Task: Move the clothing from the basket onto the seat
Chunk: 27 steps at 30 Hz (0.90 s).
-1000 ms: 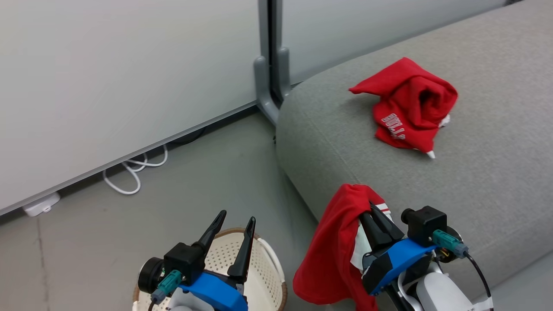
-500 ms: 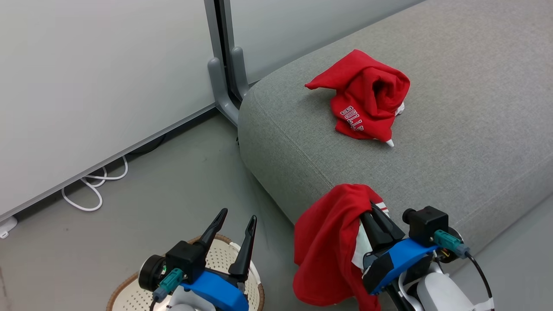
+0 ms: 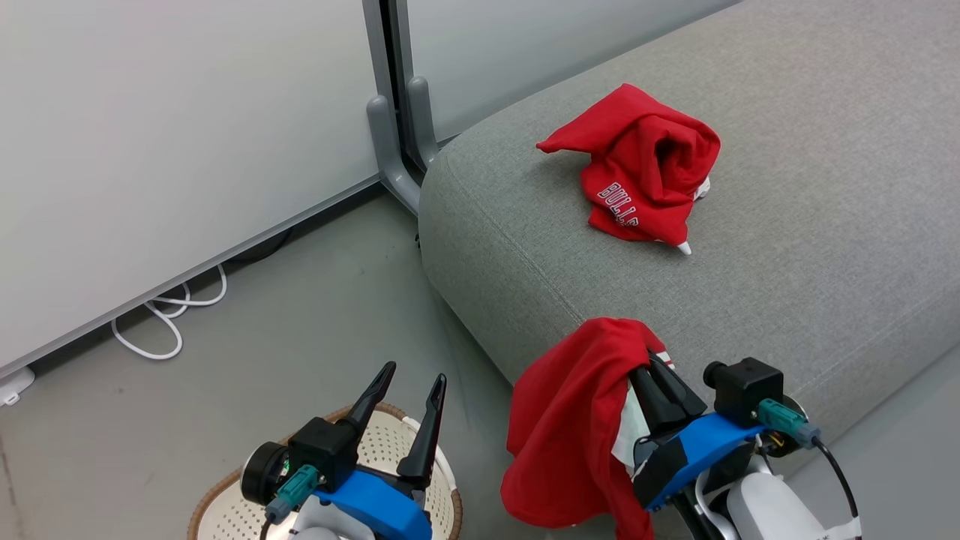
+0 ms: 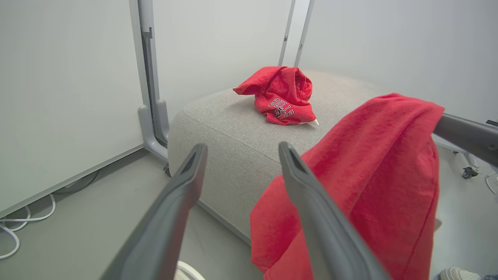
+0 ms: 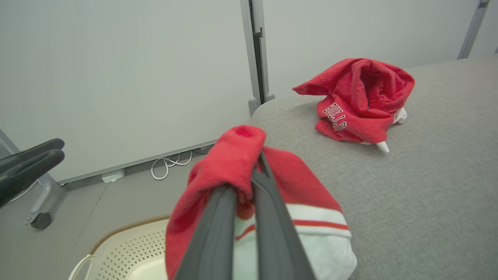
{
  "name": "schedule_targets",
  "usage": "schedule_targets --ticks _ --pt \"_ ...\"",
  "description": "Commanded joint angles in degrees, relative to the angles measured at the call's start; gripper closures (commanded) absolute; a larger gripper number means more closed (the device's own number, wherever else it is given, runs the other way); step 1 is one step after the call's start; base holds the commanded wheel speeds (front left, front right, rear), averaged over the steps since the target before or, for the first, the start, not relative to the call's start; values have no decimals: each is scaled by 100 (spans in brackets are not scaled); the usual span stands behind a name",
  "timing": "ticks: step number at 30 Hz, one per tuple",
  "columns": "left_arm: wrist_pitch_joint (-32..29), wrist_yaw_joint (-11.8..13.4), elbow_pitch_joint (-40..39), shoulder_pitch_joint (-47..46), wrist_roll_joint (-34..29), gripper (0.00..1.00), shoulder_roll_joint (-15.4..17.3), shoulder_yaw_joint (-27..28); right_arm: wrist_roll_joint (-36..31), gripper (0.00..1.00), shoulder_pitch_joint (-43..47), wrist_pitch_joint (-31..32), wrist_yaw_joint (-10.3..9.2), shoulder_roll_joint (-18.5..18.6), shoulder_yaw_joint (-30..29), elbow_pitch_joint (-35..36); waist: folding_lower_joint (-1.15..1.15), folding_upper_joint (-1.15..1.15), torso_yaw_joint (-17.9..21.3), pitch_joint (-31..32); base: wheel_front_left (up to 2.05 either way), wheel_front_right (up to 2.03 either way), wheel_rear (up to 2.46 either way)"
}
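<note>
The robot's whole outlook has swung round in the last second. The wall panel (image 3: 187,112) and the white cable (image 3: 169,334) on the floor (image 3: 315,300) sit differently in the head view, while both arms keep their places at the bottom of it. I take that for the body turning, not the things moving.

The right pincer (image 3: 651,369) stays pressed together on a red garment (image 3: 570,435), which shows a white panel with a red stripe in the right wrist view. The cloth drapes over the fingers and hangs free, level with the near rounded edge of the seat (image 3: 825,225) and not yet resting on it. The left pincer (image 3: 414,373) is spread and holds nothing, poised above the basket (image 3: 225,516), which stands on the floor just beside the seat's corner.

Further back on the cushion the BULLS garment (image 3: 645,180) lies crumpled, already delivered. What I can see of the basket's inside looks bare, though the arm hides much of it.

So I judge this piece is lifted out and the robot now faces the seat. What remains is a reach forward over the cushion and a release.
</note>
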State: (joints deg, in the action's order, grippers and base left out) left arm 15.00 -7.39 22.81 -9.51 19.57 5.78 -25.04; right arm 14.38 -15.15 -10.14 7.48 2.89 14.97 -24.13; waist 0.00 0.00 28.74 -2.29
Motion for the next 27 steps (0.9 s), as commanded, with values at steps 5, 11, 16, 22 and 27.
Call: schedule_targets --ticks 5,11,16,22,27 --pt "27 -14 -28 -108 -35 0 70 16 60 100 -255 68 3 -1 -150 54 0 0 -24 -101 0 0 0" --pt "27 -14 -80 -200 -79 0 137 5 -7 100 -875 384 2 112 -578 229 0 0 -45 -322 0 0 0" --pt "27 -14 -127 -394 -114 0 241 -72 34 100 -1549 780 3 365 -1071 429 0 0 -130 -636 0 0 0" --pt "27 -14 -170 -813 -174 0 317 -279 33 100 -2434 966 2 861 -1682 508 0 0 -378 -1188 0 0 0" --pt "27 -14 -233 -1183 -202 0 447 -452 233 100 -3187 940 3 1188 -2237 417 0 0 -563 -1703 0 0 0"
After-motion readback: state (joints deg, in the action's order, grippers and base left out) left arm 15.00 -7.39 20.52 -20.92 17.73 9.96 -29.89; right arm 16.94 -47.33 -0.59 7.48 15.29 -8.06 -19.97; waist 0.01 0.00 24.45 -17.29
